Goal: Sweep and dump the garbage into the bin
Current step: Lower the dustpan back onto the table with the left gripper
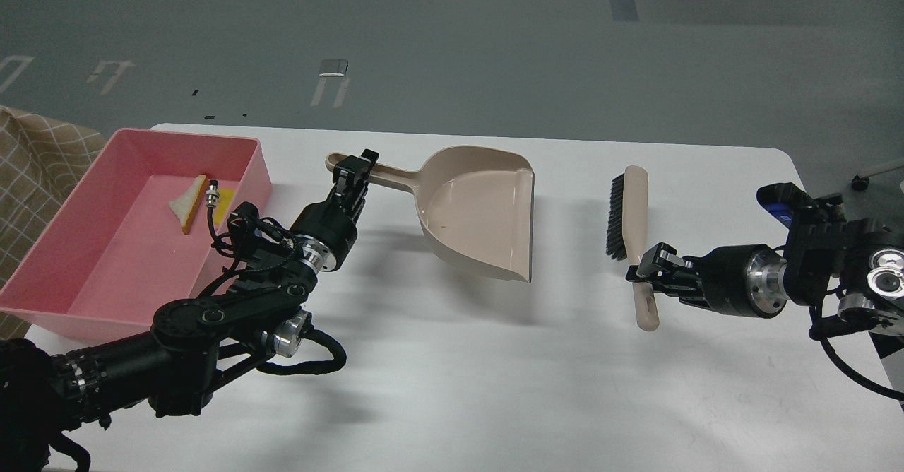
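The yellow chunk (pixel 224 205) lay mostly hidden behind the left arm's cable and connector, only a sliver showing beside the triangular bread slice (pixel 189 203); both sat in the smooth pink bin (pixel 85 274) at nine o'clock on the white worktop (pixel 494 387); the left pincer (pixel 355 172) clasped the beige dustpan (pixel 480 210) by its handle; the right pincer (pixel 646 272) gripped the bristled brush (pixel 631 217) by its handle at three o'clock.

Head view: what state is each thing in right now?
Bin: upright, holds garbage.
Bread slice: lying in bin.
Yellow sponge: in bin, partly hidden.
Dustpan: empty, handle in left gripper.
Brush: handle in right gripper.
Table: no garbage visible on it.
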Action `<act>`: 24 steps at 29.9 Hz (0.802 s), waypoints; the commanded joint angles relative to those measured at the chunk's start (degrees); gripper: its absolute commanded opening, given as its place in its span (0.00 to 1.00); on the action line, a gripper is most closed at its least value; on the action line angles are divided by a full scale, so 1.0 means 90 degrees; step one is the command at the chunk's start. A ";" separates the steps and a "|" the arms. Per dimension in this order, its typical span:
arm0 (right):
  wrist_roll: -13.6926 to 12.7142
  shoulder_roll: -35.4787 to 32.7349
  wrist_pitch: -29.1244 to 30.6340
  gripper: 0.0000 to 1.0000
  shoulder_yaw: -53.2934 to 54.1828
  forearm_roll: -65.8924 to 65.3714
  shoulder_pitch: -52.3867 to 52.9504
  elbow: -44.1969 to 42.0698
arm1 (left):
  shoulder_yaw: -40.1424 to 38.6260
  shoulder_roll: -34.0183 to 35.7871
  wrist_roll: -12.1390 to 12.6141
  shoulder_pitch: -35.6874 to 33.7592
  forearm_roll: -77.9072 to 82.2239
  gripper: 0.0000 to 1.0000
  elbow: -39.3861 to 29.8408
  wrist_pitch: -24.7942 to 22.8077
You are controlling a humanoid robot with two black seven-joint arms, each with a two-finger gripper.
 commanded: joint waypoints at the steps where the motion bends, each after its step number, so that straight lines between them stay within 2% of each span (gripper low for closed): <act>1: 0.0000 0.0019 0.0000 0.04 -0.0125 0.0001 0.0055 -0.0003 | 0.0009 -0.0043 0.0000 0.0041 0.0003 0.00 0.0219 -0.0001; 9: 0.0000 0.0077 0.0000 0.06 -0.0311 0.0001 0.0114 -0.0003 | 0.0048 -0.0404 0.0000 0.0070 0.0003 0.00 0.0844 -0.0001; 24: 0.0000 0.0175 0.0000 0.10 -0.0311 -0.0008 0.0114 -0.0061 | 0.0038 -0.0472 0.0000 0.0070 0.0140 0.00 0.1176 -0.0001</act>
